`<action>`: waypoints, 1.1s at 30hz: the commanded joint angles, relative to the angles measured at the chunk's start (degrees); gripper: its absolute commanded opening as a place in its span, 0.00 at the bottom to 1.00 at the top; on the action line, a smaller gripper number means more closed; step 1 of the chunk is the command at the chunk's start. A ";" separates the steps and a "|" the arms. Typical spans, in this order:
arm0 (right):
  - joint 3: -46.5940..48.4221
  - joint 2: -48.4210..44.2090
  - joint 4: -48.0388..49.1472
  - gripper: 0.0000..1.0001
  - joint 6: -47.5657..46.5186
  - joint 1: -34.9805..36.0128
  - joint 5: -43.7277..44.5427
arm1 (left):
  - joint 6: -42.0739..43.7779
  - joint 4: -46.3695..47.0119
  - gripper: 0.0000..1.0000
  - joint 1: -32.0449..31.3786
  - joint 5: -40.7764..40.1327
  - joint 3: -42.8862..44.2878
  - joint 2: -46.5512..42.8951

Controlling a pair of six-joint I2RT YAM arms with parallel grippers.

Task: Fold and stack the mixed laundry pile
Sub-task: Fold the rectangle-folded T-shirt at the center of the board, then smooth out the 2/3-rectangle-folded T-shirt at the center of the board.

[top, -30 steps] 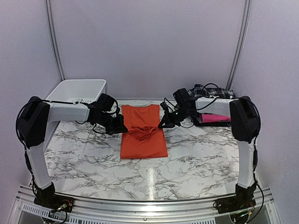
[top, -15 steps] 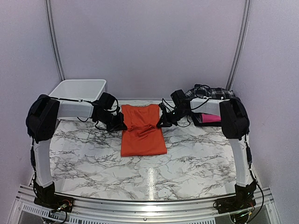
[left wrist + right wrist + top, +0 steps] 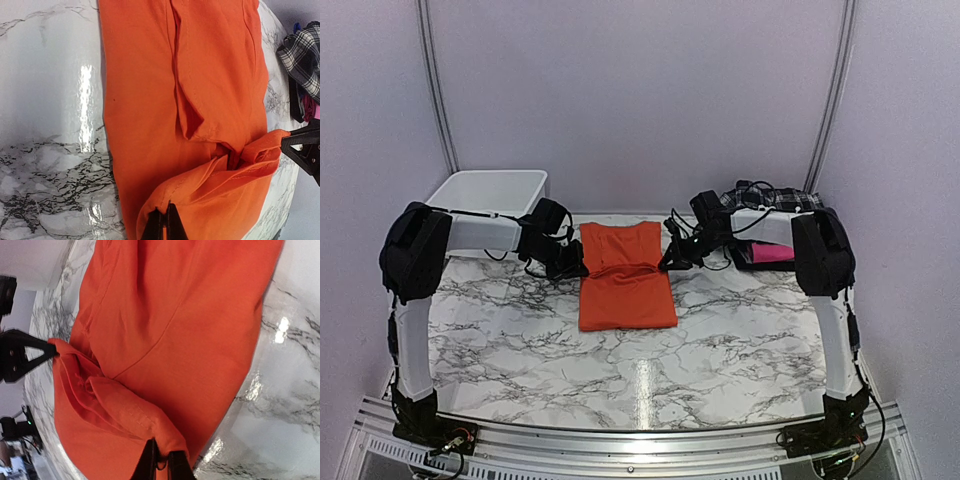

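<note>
Left hand clamped shut on the left edge of the orange t-shirt, pinching up a small peak of cloth. Right hand likewise closed on the right edge, straight across from the left. Between the two, a raised crosswise fold, bunched and creased around the middle of the garment. Otherwise lies flat on the marble worktop as a narrow strip, running near to far at the centre. Plaid shirt heaped at the far right, behind the right arm, apart from the t-shirt. Pink garment just on the near side of that heap, partly hidden by the arm. White bin in the far left corner.
</note>
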 commanded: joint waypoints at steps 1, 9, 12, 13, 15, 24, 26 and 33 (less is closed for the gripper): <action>3.02 0.83 1.42 0.15 -0.42 -0.45 -0.45 | 1.35 -0.66 0.00 0.63 -1.82 2.68 1.73; 0.24 -7.60 0.43 0.50 -1.67 -3.29 -0.49 | 3.10 2.08 0.44 0.73 -8.16 -3.45 -8.59; -4.36 -11.45 0.47 0.50 -2.79 -3.41 -1.68 | 4.84 4.83 0.46 0.32 -5.84 -7.55 -12.61; -6.18 -12.47 1.30 0.50 -2.34 -3.17 -2.81 | 5.93 5.12 0.45 -0.13 -3.68 -7.98 -12.84; -9.57 -13.92 3.04 0.48 -1.48 -2.17 -4.89 | 8.74 5.22 0.43 -2.12 1.16 -7.80 -11.88; -19.13 -12.55 10.65 0.42 3.34 5.51 -10.58 | 7.39 6.01 0.36 -5.04 5.92 0.81 1.15; -20.55 -11.58 11.50 0.40 3.54 5.68 -10.59 | 7.27 5.60 0.35 -4.59 3.66 3.17 3.36; -23.47 -8.92 9.16 0.38 0.32 5.65 -9.19 | 6.21 3.53 0.34 -0.09 -2.95 8.85 7.72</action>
